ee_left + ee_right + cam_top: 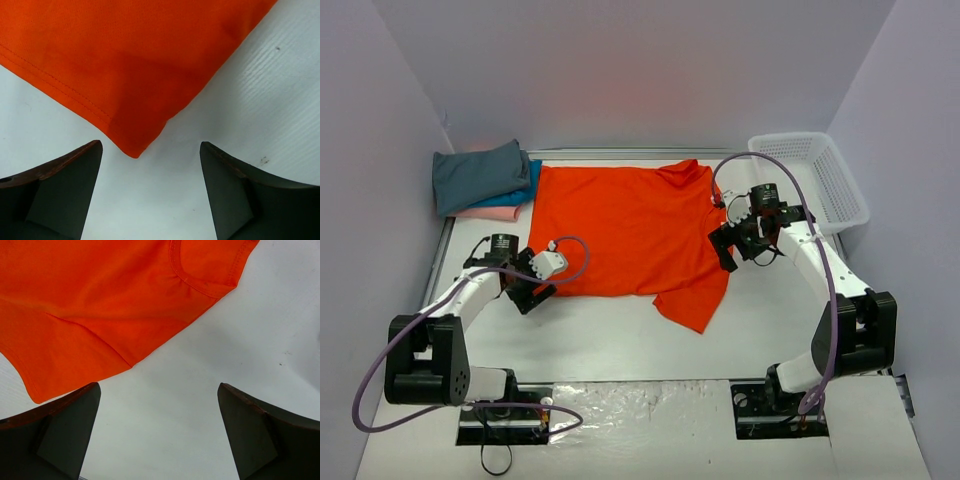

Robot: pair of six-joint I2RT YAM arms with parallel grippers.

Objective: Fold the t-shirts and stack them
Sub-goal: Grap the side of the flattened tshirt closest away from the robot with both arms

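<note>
No readable text, label or number shows, as far as visible.

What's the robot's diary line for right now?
orange shirt: spread flat, unfolded | left gripper: open, by hem corner | right gripper: open, near collar | folded pile: back left

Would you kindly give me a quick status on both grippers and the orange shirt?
Left gripper open, empty, at the hem corner of the orange t-shirt. Right gripper open, empty, near its collar. Shirt spread flat, unfolded. Nothing in the way.
</note>
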